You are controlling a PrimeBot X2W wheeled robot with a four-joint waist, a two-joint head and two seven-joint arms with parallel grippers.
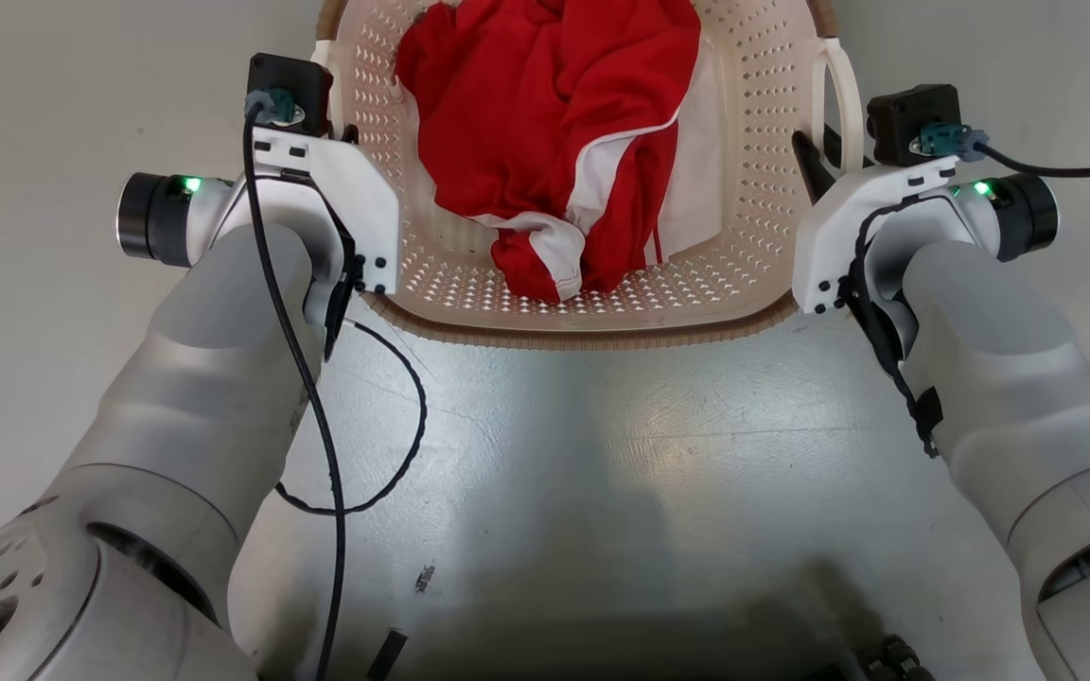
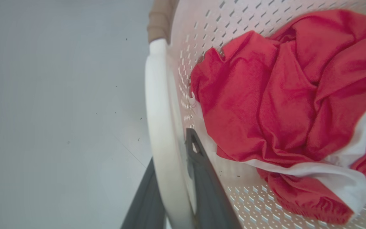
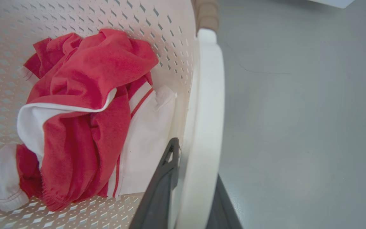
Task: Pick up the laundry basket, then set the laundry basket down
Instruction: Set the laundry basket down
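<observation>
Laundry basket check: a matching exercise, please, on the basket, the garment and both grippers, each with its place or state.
1 cream-white perforated plastic laundry basket
2 crumpled red-and-white cloth garment
3 left gripper
4 right gripper

A shut on right white handle
B has brown woven-look rim
C shut on left white handle
D lies inside basket

Pairs: 1-B, 2-D, 3-C, 4-A

We see the laundry basket (image 1: 763, 113) sitting upright and level before us: cream plastic dotted with holes, a brown woven-look rim, white side handles, and rumpled red-and-white clothing (image 1: 545, 113) heaped inside.
</observation>
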